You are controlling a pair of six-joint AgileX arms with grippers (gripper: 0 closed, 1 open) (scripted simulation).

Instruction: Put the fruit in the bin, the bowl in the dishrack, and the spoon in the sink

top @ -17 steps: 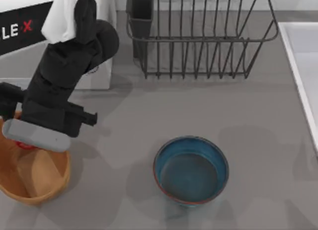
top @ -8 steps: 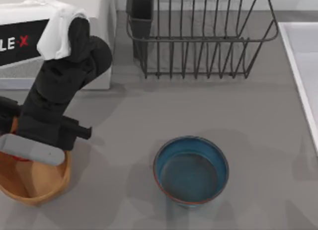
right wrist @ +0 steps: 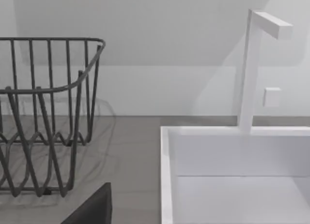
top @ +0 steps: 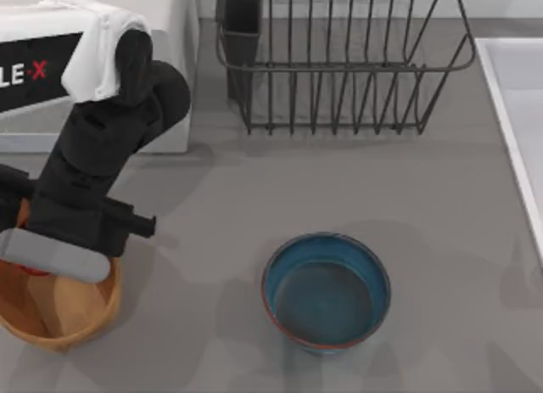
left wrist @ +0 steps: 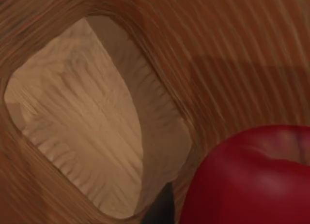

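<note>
My left gripper (top: pixel 41 259) hangs over the tan wicker bin (top: pixel 85 321) at the table's left front, shut on the red fruit (top: pixel 32 270). In the left wrist view the glossy fruit (left wrist: pixel 252 180) sits close to the camera above the bin's ribbed wall (left wrist: pixel 232 50) and pale floor. The blue-teal bowl (top: pixel 327 291) stands upright at the front centre, apart from both arms. The dark wire dishrack (top: pixel 339 62) is at the back, the white sink (top: pixel 517 96) at the right edge. The spoon is out of view. My right arm is parked, its gripper (right wrist: pixel 92 209) facing the sink (right wrist: pixel 232 151).
A white microwave (top: pixel 161 11) stands at the back left behind my left arm. The dishrack's black utensil cup (top: pixel 240 28) is at its left corner. A white faucet (right wrist: pixel 252 69) rises behind the sink. Open grey tabletop lies between bowl, rack and sink.
My left arm has shifted a little left and toward the table's front, over the bin, then held still. The bowl has not moved.
</note>
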